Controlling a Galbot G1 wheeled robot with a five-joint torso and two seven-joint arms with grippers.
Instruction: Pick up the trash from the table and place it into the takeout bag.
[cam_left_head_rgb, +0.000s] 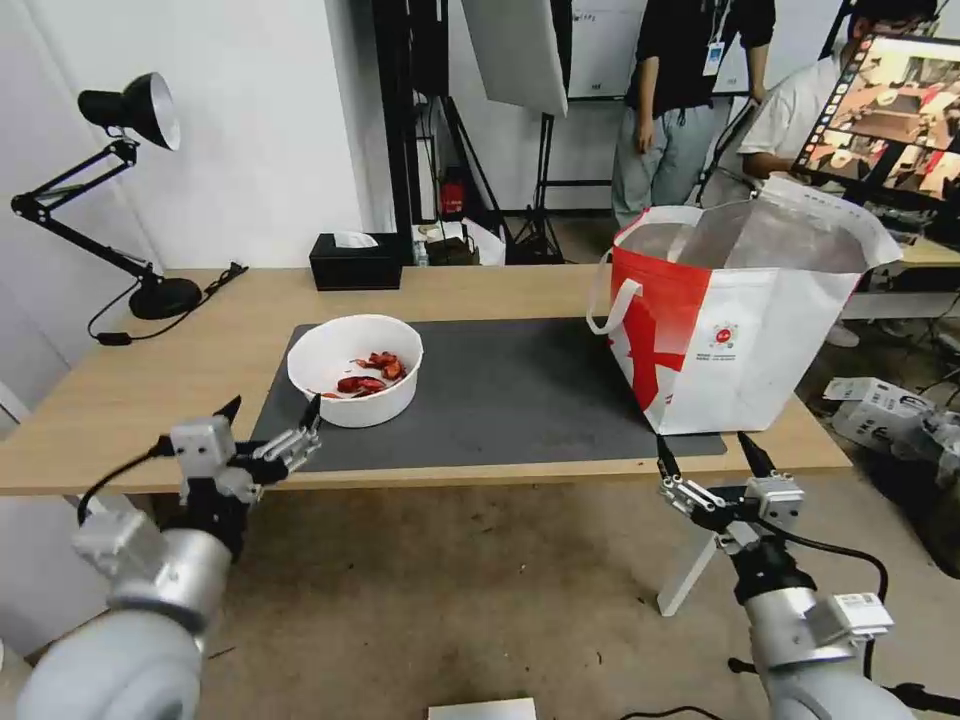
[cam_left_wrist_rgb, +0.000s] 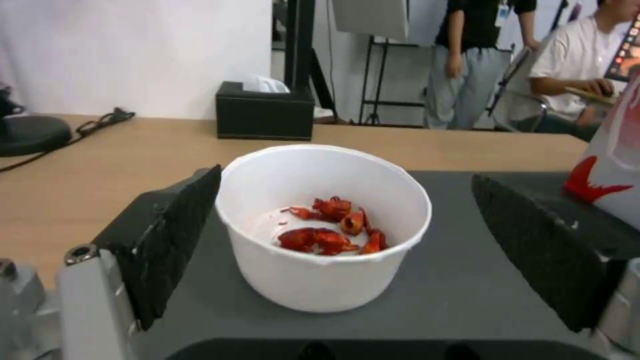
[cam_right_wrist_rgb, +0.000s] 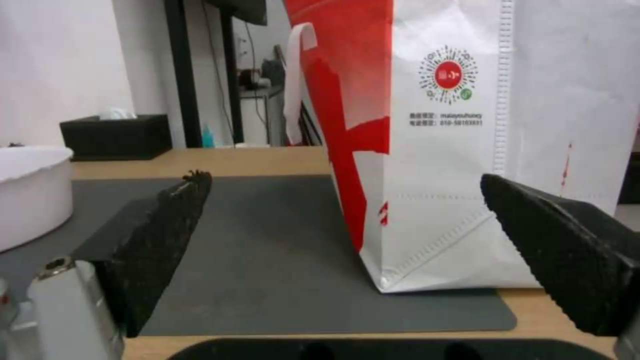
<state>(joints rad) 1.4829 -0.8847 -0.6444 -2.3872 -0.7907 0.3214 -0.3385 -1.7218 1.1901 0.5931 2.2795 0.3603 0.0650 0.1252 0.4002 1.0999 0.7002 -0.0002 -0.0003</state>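
The trash in view is a white round bowl (cam_left_head_rgb: 355, 370) (cam_left_wrist_rgb: 323, 225) holding red scraps (cam_left_wrist_rgb: 330, 232), standing on the left part of the dark mat (cam_left_head_rgb: 500, 395) of the table (cam_left_head_rgb: 110, 400). My left gripper (cam_left_head_rgb: 272, 410) is open at the table's front edge, just short of the bowl, its black fingers (cam_left_wrist_rgb: 173, 240) spread less wide than the bowl. The red-and-white takeout bag (cam_left_head_rgb: 735, 320) (cam_right_wrist_rgb: 460, 140) stands upright and open on the mat's right end. My right gripper (cam_left_head_rgb: 708, 455) hangs open at the front edge, in front of the bag's lower corner.
A black tissue box (cam_left_head_rgb: 355, 260) sits at the table's back edge, and a black desk lamp (cam_left_head_rgb: 120, 200) stands at the back left with its cable. People and equipment are behind the table. Boxes (cam_left_head_rgb: 880, 410) lie on the floor to the right.
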